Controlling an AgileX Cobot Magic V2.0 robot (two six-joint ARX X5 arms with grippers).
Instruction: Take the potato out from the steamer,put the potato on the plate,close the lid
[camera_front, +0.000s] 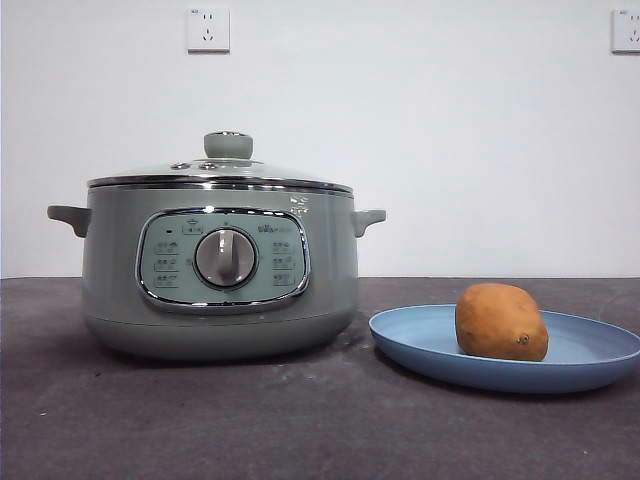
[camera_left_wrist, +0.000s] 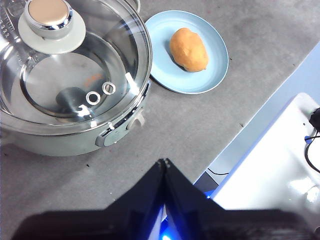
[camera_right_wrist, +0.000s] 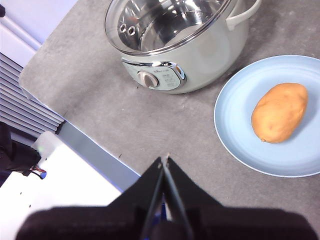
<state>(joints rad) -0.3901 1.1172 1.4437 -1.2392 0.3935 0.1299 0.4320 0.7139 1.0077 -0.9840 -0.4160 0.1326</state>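
The orange-brown potato (camera_front: 501, 321) lies on the light blue plate (camera_front: 590, 370) at the right of the table. The sage-green steamer (camera_front: 220, 270) stands to the plate's left with the glass lid (camera_front: 225, 168) resting on its rim, green knob up. My left gripper (camera_left_wrist: 165, 162) hangs shut and holds nothing, above the table beside the steamer (camera_left_wrist: 75, 140), the lid (camera_left_wrist: 75, 75), the plate (camera_left_wrist: 215, 75) and the potato (camera_left_wrist: 188, 49). My right gripper (camera_right_wrist: 164, 161) is shut and holds nothing, high over the table edge, apart from the plate (camera_right_wrist: 235, 135), the potato (camera_right_wrist: 279, 112) and the steamer (camera_right_wrist: 200, 55).
Grey table cloth covers the table (camera_front: 300, 420), whose edge (camera_right_wrist: 90, 145) runs near my right gripper. A white robot base (camera_left_wrist: 280, 165) stands past the table edge with a black cable on it. Two wall sockets (camera_front: 208, 29) sit high on the white back wall.
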